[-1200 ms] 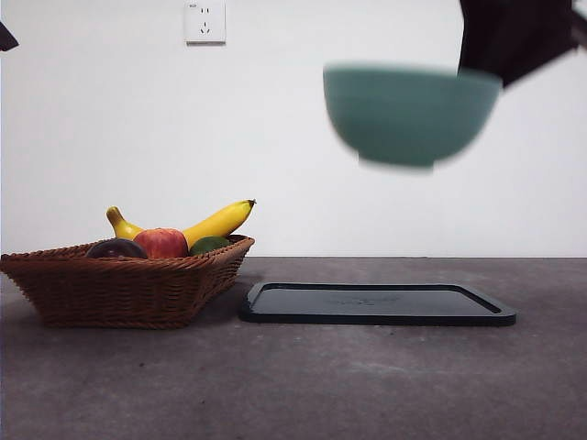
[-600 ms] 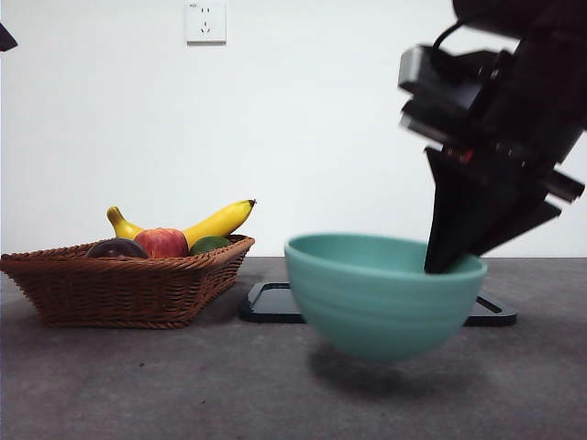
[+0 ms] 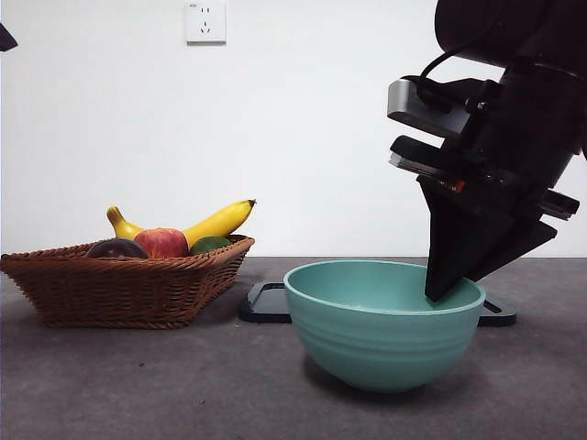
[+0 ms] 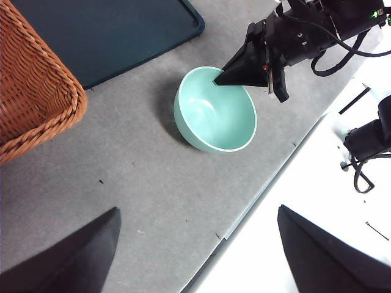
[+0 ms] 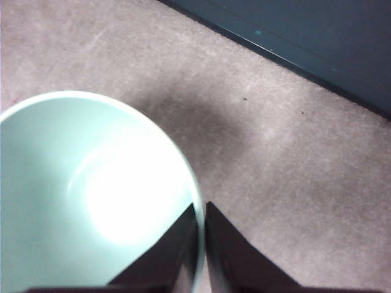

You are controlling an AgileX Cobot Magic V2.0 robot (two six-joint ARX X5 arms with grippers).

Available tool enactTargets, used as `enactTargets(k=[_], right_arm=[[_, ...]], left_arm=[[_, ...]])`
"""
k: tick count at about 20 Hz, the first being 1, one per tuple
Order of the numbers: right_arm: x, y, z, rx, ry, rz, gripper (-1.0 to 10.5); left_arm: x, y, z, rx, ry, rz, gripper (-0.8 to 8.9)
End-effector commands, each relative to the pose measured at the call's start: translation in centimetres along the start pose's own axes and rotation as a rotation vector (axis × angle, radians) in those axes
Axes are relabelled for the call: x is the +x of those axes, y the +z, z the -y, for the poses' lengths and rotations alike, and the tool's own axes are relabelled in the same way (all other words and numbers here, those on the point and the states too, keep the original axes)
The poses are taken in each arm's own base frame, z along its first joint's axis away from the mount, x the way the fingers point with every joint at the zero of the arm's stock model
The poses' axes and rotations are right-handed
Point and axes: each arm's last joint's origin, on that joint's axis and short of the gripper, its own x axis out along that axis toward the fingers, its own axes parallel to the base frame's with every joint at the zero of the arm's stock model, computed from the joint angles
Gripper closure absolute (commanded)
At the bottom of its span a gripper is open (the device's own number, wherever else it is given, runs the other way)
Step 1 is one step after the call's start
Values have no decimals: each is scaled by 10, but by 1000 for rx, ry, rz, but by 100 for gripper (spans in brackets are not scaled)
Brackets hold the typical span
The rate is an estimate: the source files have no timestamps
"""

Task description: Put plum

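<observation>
A: Where is the plum (image 3: 116, 248)?

B: In the wicker basket (image 3: 119, 291), at the end farthest from the bowl. Beside it, toward the bowl, sit a red apple (image 3: 161, 242) and a dark green fruit (image 3: 209, 245); a banana (image 3: 197, 224) lies behind them. Neither end effector touches the plum.

A: And the bowl?

B: The teal bowl (image 3: 385, 323) rests on the bench (image 3: 183, 385), empty, in front of the dark tray (image 3: 266, 302) and well apart from the basket. The right end effector (image 5: 200, 232) pinches its rim, one jaw inside and one outside, jaws narrow on the wall.

A: Left end effector (image 4: 195, 256)?

B: High above the bench, jaws wide, holding nothing.

A: Step in hand?

B: Judged: setting the bowl down as the receptacle. To do it well, spread the jaws only once the base sits flat, then lift straight up so the inner jaw clears the rim without dragging or tipping the bowl. The left arm is probably better placed for the basket; it should drop onto the plum from above, since the apple crowds one side.
</observation>
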Motion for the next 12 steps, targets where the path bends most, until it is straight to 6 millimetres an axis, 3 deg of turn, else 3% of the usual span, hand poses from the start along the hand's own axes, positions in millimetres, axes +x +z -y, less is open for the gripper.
enactTargets(k=[1, 5, 8, 12], right_arm=[[6, -1, -1, 7, 4, -22, 934], [10, -2, -1, 15, 1, -45, 906], [10, -2, -1, 18, -1, -44, 757], [7, -1, -2, 17, -1, -30, 744]], left_arm=[[-3, 5, 2, 30, -3, 14, 411], [-3, 4, 2, 29, -3, 14, 411], [-3, 4, 2, 29, -3, 14, 411], [-3, 4, 2, 28, -4, 13, 411]])
